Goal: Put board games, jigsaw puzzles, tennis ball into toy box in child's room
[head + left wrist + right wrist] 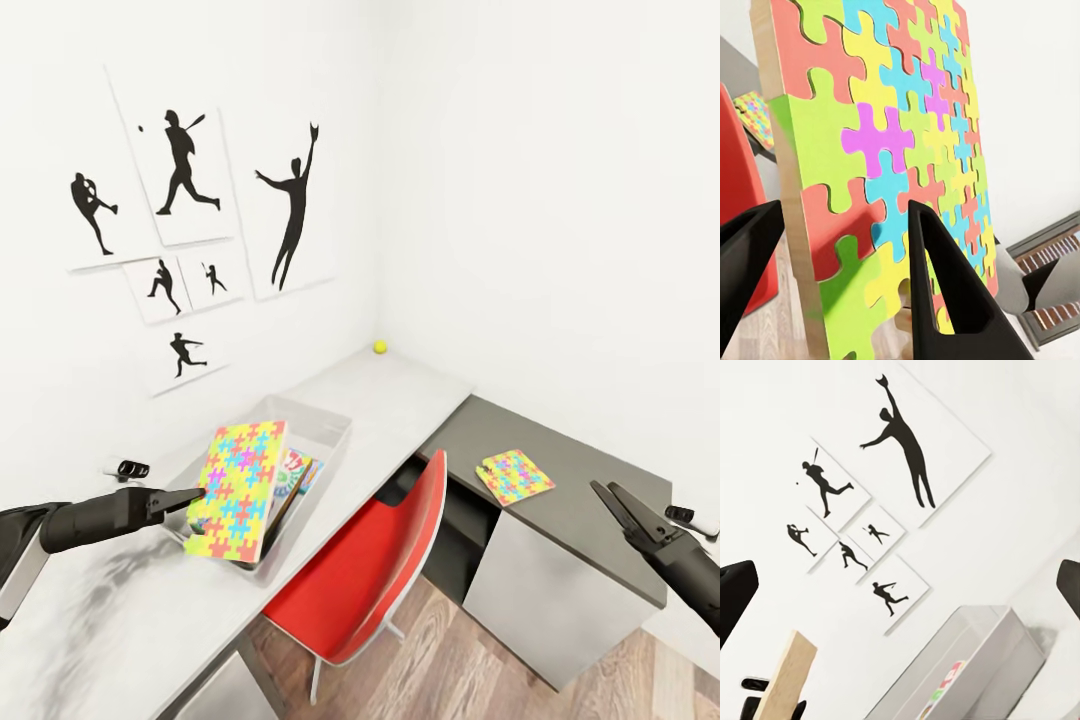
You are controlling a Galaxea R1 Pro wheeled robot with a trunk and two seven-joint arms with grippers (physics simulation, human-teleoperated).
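white walls with ballplayer silhouettes [190, 230] are closing in a corner over the pale table [400, 395], and the toy box [325, 425] is sitting on it beside the red chair [375, 565]. my left claw [192, 497] is clenching one jigsaw puzzle [240, 490] by its edge, standing it nearly upright at the near rim of the toy box, its long axis running up and down, its coloured face turning toward my head. i am judging this as the dropping-in step: next i am needing to tip it flat over the opening and unclench. the second puzzle [515, 475] is lying flat on the dark cabinet top past the chair, the tennis ball [380, 346] well beyond the toy box in the corner. my right claw [612, 500] is hanging spread, grasping nothing
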